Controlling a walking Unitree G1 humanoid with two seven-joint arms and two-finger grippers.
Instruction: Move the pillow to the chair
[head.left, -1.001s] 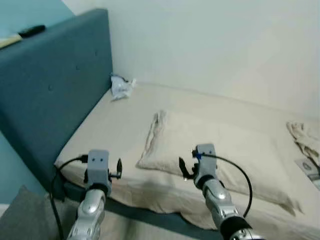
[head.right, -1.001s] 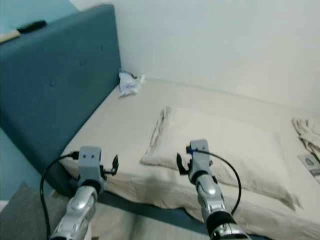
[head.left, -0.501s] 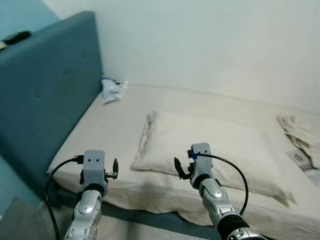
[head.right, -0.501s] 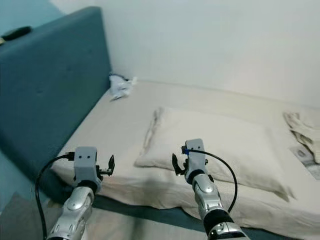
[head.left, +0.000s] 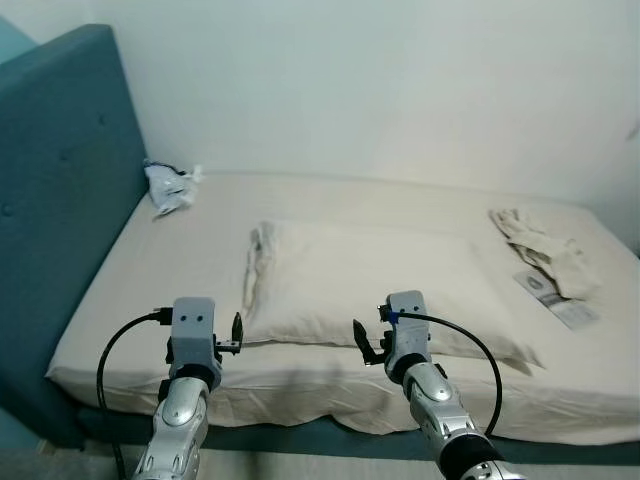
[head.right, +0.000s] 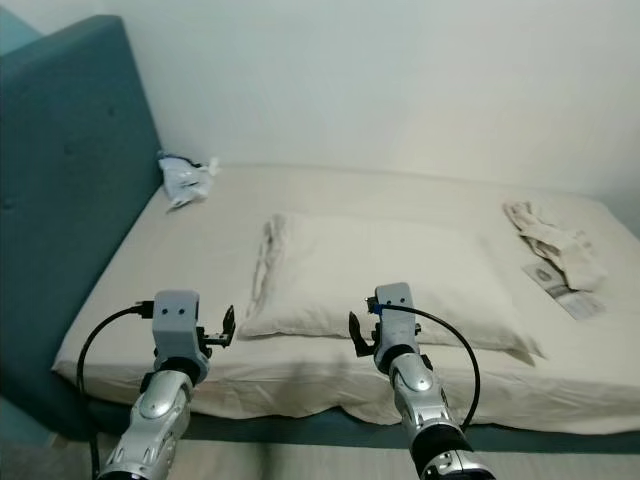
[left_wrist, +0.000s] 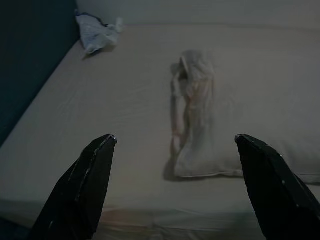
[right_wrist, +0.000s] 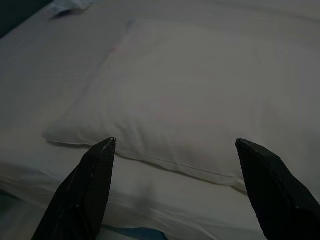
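Pillow (head.left: 380, 290) lies flat mid-bed (head.left: 150, 270), while the left gripper (left_wrist: 172, 187) and right gripper (right_wrist: 175, 190) hover at the bed's near edge, fingers spread apart.

The bed (head.left: 200, 250) carries a cream pillow (head.left: 380, 285), a crumpled wrapper (head.left: 168, 187), a bunched cloth (head.left: 540, 245) and a leaflet (head.left: 555, 300).

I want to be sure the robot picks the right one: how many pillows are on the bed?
1. The pillow lies in the middle of the bed, just ahead of both grippers. None other shows, though the bed's right end runs out of view.
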